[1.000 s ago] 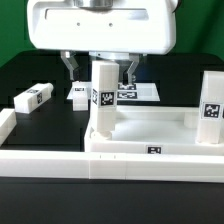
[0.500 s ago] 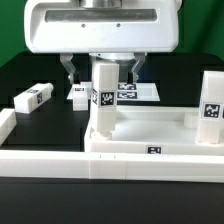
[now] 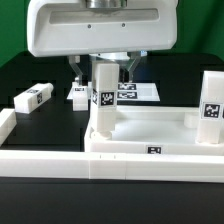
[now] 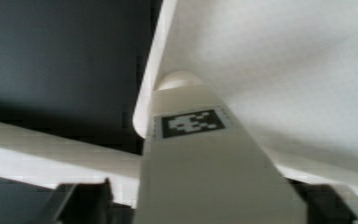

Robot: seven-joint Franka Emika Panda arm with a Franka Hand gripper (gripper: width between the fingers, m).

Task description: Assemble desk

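We see a broad white housing (image 3: pixel 100 28), boxy with rounded corners and a smooth face. A grey metal ring (image 3: pixel 100 4) sits at its top edge. Under it, the gripper (image 3: pixel 104 76) has two slim dark fingers (image 3: pixel 79 70), which are only blurred dark shapes in our wrist view.

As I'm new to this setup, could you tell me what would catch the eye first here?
A white leg stands upright at a corner of the tabletop, the end effector straddling its top. A second leg stands at the exterior view's right; a third leg lies flat at its left.
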